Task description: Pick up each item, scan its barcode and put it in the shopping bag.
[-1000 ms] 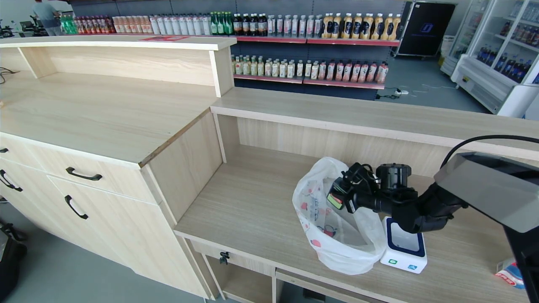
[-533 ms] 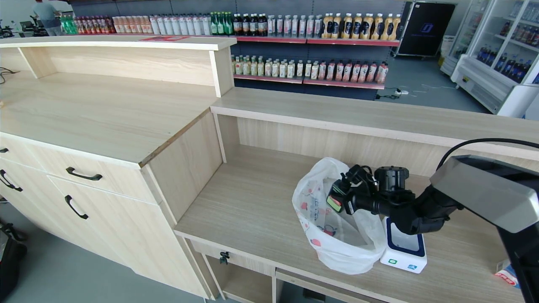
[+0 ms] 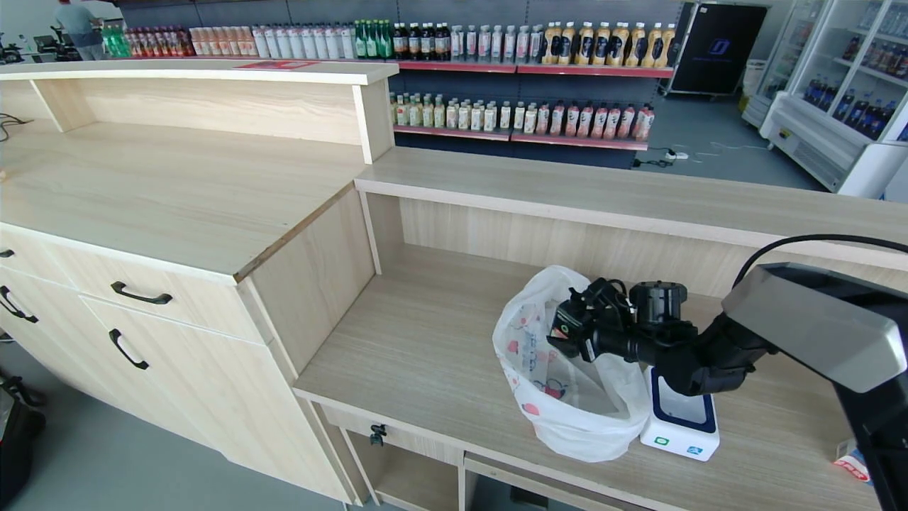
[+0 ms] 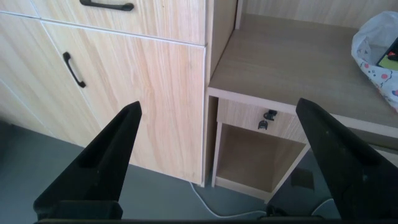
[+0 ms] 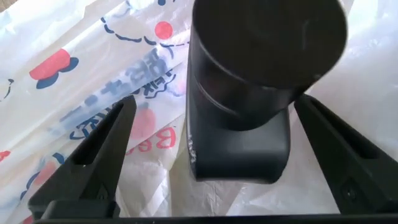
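Observation:
The white plastic shopping bag [image 3: 567, 419] with red and blue prints stands on the lower counter, its mouth open. My right gripper [image 3: 565, 332] is held over the bag's mouth, coming in from the right. In the right wrist view a black cylindrical item [image 5: 249, 93] sits between the spread fingers of the right gripper [image 5: 214, 102], with the bag's printed plastic [image 5: 93, 81] below; a gap shows beside the item. The white scanner [image 3: 681, 419] with a blue-framed top stands against the bag. My left gripper [image 4: 217, 106] hangs open, high, in front of the cabinet.
A red and blue packet [image 3: 855, 465] lies at the counter's right end. The raised counter ledge [image 3: 603, 191] runs behind the bag. A taller cabinet with drawers [image 3: 142, 298] stands to the left. Bare counter top [image 3: 411, 348] lies left of the bag.
The right gripper stayed over the bag. The green and red patch at the gripper's tip is gone; a dark round face shows there instead.

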`<state>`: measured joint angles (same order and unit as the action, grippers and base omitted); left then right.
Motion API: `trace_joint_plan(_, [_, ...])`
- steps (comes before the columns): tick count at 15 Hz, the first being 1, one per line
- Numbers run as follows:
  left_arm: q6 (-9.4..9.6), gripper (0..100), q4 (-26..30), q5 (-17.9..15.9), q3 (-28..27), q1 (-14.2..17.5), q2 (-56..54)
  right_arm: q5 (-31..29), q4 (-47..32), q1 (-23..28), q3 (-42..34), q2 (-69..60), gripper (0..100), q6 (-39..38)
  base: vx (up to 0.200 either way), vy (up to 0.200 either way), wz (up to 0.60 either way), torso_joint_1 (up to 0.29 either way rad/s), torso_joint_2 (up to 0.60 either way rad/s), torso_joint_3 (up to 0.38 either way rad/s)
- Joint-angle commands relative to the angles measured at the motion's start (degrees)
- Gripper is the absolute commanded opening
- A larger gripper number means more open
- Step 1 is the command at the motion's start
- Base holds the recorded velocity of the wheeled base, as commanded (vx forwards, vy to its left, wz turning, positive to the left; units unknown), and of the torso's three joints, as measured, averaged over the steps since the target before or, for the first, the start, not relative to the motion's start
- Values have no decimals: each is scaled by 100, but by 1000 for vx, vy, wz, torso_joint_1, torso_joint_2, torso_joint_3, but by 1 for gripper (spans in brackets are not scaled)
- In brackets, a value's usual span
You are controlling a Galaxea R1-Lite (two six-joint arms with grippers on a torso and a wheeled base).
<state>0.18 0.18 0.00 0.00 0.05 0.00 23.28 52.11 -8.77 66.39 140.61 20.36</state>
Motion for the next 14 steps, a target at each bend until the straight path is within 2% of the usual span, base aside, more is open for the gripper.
trace_joint_plan(1, [-1,100,-1,0,0,4,9,18,-44,-11,41,-446,100,-181,0,0,0,0,0,0])
trace_joint_plan(3, [-1,100,-9,0,0,4,9,27,-140,-55,-144,-1053,100,-208,0,0,0,0,0,0])
trace_joint_plan(7, [-1,100,-1,0,0,4,9,9,-632,-55,-1102,-2705,100,-146,0,0,0,0,0,0])
trace_joint_plan(10, [-1,100,-1,0,0,4,9,-8,-632,270,-2376,-4032,100,460,0,0,0,0,0,0])
trace_joint_plan(12, [-1,100,-1,0,0,4,9,-201,-659,560,-2877,-4481,100,1040,0,0,-300,1,-1,-1])
trace_joint_plan(13, [-1,100,-1,9,0,4,9,-219,-641,569,-2895,-4489,100,1049,0,0,-600,2,-2,-2])
trace_joint_plan(14, [-1,100,-1,0,0,4,9,-1247,-615,595,-2974,-4832,100,1032,0,0,-600,-2,2,17])
